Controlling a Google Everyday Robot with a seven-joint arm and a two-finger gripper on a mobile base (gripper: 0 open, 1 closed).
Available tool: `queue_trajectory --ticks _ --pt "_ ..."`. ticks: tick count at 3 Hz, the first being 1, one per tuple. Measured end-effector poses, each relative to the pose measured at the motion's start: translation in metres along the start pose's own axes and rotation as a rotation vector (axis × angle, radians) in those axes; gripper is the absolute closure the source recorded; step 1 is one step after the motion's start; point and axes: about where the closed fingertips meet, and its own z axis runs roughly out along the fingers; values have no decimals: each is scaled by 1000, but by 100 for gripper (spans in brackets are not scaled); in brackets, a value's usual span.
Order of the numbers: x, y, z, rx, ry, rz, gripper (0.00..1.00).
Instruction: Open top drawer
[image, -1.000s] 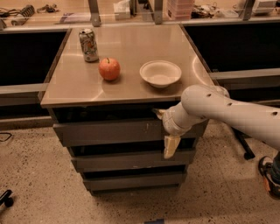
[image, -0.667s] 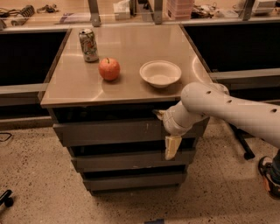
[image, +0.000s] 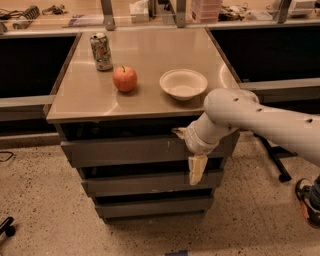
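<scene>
Drawer travel looks nil so far: the top drawer (image: 125, 151) sits as it did a second ago, its front level with the middle drawer (image: 145, 183) below, apparently shut. The gripper (image: 186, 156) has only shifted a touch against the drawer's right end. Its fingers (image: 196, 170) are spread wide, clasping nothing: one tip reaches left at the drawer's top edge, the other hangs down over the gap beneath. I judge the pull has not begun.

The wrist hides the drawer's right end behind the fingers, so whether the upper tip hooks behind the lip cannot be told. Above the fingers, the tabletop (image: 150, 102) carries a bowl (image: 183, 84); farther up-left stand an apple (image: 125, 79) and a can (image: 101, 51).
</scene>
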Motion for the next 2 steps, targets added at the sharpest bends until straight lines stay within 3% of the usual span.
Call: queue_trajectory --ticks 2 --pt "-8 27 -8 -75 -24 -9 0"
